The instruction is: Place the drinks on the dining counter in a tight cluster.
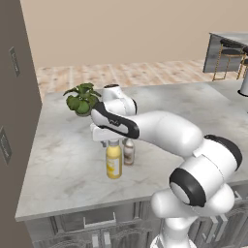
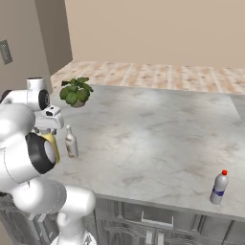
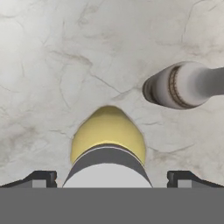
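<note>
1. Yellow bottle (image 1: 114,160) stands upright on the grey marbled counter (image 1: 193,109), near its front-left part. Pale cap up, long axis vertical.
2. Brown-and-white bottle (image 1: 129,151) is just beside it, slightly farther back, also upright. Can't tell whether the two touch; the hand view shows a gap of bare marble between them.
3. Silver-grey bottle with red cap (image 2: 219,187) stands well apart, near the counter's front edge at the far right side.
4. My gripper (image 3: 109,180) hangs right above the yellow bottle, pointing straight down along its axis. Jaws spread wide, one tip either side of the cap, nothing held.
5. Key relation: the yellow bottle lies directly below the hand, centred between the tips. I judge the next move is a straight descent, then close on the neck or upper body.
6. Risk, my guess: the brown-and-white bottle is close enough that one finger could nudge it on the way down.
7. Potted plant (image 1: 82,99) sits behind the bottles, not part of the job.
</note>
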Robot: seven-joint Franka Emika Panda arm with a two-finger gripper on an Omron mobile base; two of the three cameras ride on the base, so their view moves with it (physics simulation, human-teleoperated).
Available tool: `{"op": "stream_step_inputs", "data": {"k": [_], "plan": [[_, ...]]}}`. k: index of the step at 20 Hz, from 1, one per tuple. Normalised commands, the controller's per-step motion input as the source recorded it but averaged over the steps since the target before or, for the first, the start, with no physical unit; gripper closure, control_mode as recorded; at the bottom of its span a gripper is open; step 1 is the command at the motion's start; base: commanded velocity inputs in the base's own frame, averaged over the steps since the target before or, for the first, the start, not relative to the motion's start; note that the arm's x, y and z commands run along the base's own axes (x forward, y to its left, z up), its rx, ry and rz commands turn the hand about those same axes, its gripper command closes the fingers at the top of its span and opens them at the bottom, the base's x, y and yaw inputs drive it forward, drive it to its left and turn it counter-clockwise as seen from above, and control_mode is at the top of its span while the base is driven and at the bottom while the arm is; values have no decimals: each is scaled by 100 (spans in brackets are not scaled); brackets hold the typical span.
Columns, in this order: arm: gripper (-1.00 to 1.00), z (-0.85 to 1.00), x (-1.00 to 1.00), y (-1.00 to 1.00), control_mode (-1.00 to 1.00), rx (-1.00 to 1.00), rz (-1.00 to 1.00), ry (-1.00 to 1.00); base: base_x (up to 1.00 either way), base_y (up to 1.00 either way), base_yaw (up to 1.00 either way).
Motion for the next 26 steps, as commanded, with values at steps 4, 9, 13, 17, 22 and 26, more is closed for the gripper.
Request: {"op": "stream_step_inputs", "data": {"k": [4,9,13,17,22,26], "plan": [[-100,-10,0,0,-100,0,0,2,0,0,0],[100,0,0,0,-100,0,0,1,0,0,0],[100,0,0,0,-100,0,0,0,0,0,0],[100,0,0,0,-100,0,0,0,0,0,0],[100,27,-5,-6,-100,0,0,1,0,0,0],[100,69,-16,-13,-100,0,0,1,0,0,0]]}}
